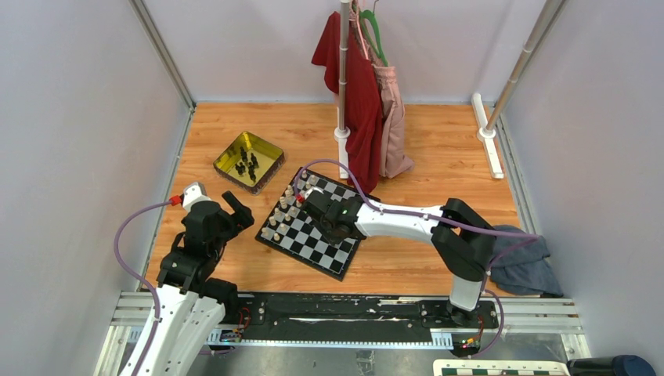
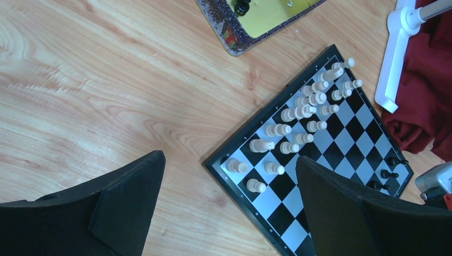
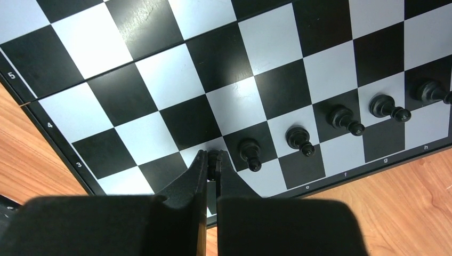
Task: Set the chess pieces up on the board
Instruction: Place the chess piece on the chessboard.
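The board [image 1: 315,243] lies angled in the middle of the wooden table. My right gripper [image 3: 212,160] is shut on a small black chess piece [image 3: 213,158], holding it low over a white square beside a row of several black pieces [image 3: 298,140] along the board [image 3: 176,74] edge. In the top view the right gripper [image 1: 315,205] reaches over the board's far half. Cream-white pieces [image 2: 304,109] fill two rows on the board [image 2: 341,138]. My left gripper [image 2: 229,160] hangs open and empty above the bare table, and in the top view the left gripper [image 1: 235,210] is left of the board.
A gold tin tray [image 1: 232,149] with more black pieces [image 1: 247,164] sits behind and left of the board. A clothes stand's white base [image 1: 341,133] and a hanging red garment [image 1: 362,94] are behind the board. A grey cloth [image 1: 525,266] lies at the right.
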### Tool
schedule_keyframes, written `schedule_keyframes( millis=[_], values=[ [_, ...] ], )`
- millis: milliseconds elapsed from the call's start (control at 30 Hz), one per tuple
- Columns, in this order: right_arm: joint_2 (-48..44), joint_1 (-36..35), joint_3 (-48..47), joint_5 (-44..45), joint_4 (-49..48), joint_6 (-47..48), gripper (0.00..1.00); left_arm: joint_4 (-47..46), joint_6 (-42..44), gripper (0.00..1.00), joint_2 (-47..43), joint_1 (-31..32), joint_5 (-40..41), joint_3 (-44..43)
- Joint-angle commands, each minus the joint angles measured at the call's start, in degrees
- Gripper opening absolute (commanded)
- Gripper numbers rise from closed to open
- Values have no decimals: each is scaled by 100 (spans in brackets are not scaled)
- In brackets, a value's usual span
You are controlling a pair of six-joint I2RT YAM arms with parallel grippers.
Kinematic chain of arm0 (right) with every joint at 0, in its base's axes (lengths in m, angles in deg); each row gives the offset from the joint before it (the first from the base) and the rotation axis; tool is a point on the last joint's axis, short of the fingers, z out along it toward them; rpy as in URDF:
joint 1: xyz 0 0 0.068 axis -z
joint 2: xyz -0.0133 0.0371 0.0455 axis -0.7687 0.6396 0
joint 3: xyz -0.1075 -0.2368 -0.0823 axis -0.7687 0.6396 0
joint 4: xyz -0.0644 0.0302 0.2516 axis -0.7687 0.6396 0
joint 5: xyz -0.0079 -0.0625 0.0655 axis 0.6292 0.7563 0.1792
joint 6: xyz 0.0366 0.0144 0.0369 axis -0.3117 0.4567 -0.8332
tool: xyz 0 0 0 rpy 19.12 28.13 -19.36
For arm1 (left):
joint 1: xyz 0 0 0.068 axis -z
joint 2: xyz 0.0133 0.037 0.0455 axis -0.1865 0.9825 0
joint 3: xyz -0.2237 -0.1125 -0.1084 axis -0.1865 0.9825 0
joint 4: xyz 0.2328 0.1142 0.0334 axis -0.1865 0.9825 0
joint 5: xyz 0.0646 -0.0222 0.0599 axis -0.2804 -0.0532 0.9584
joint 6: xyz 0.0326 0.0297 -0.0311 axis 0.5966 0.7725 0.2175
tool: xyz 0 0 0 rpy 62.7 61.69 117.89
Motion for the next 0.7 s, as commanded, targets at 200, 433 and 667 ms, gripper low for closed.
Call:
schedule_keyframes(
  millis=[200, 433, 667],
  values=[
    [-186, -109, 207, 228, -278, 2, 0, -95, 90, 100, 1, 24, -35, 43],
    [-183, -107, 199, 205, -218, 8, 0, -97, 82, 100, 10, 24, -27, 44],
    [-199, -109, 172, 157, -94, -36, 0, -95, 81, 100, 10, 24, -27, 54]
  ],
)
